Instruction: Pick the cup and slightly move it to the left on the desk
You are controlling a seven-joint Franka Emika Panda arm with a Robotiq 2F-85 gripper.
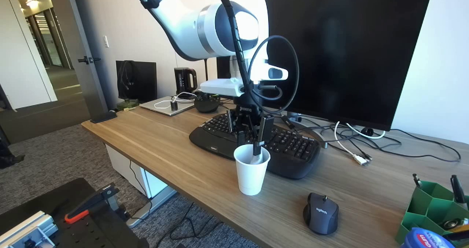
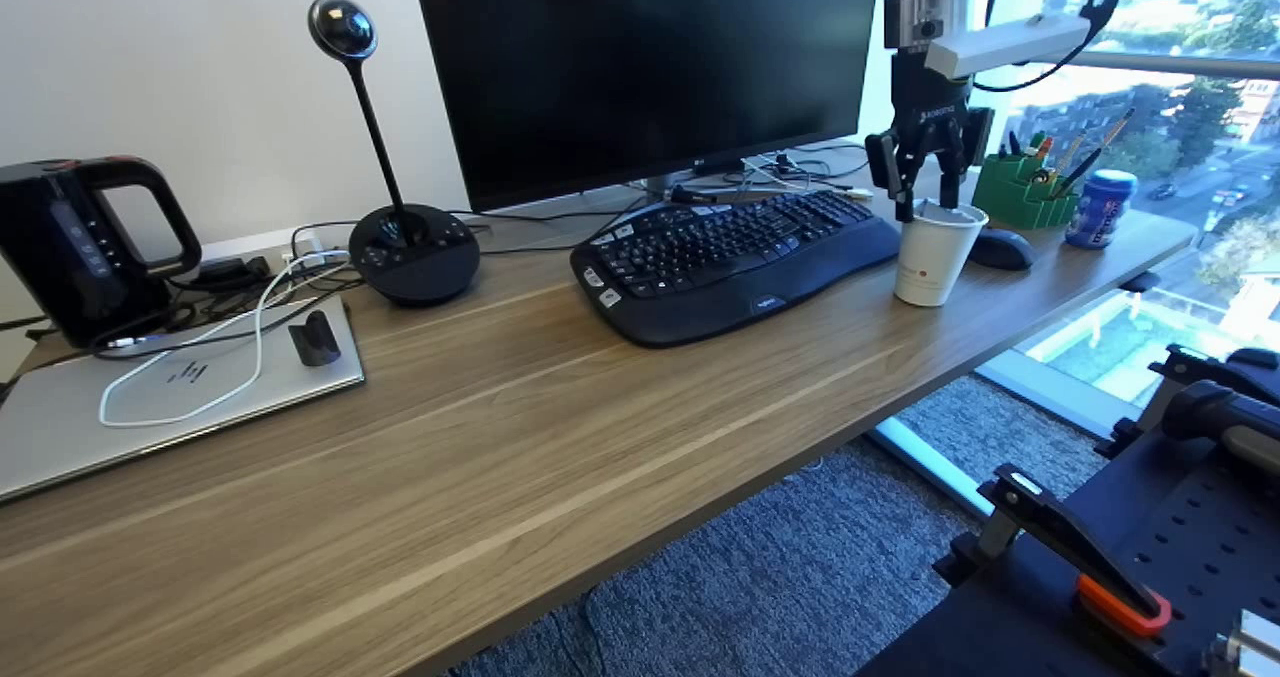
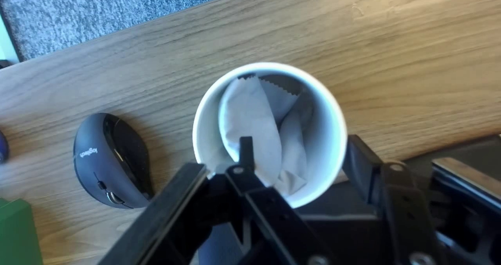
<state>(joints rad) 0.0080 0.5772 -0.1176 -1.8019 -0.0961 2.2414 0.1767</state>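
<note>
Straddling the rim: your fingers [image 2: 904, 202] sit on both sides of the cup [image 2: 935, 267] wall

Going left to right in an exterior view, you've got the black kettle [image 2: 85, 247], the silver laptop [image 2: 50, 437] with a white cable [image 2: 259, 342] looped over it, then the conference cam [image 2: 412, 257]. After that it's the big monitor [image 2: 650, 67] with the keyboard [image 2: 735, 267] in front, all on your desk [image 2: 550, 437].

By the keyboard's right end is your gripper [image 2: 926, 203], pointing down right over the cup, which stands upright on the desk. Your outer finger [image 3: 362, 167] hangs outside the rim on the keyboard side, and your inner finger [image 3: 246, 153] dips into the mouth, so the wall is between them. Spread looks about medium, and the wrist view shows a gap between that inner finger and the wall, so you're not holding anything. Can't tell if the outer one touches the rim, tbh. Folded white paper [image 3: 250, 120] sits in the cup, partly hidden by the inner finger.

Off to the right, the mouse [image 2: 1003, 249] is near the cup, then the green pen holder [image 2: 1015, 197], with the blue tub [image 2: 1100, 212] at the end.
</note>
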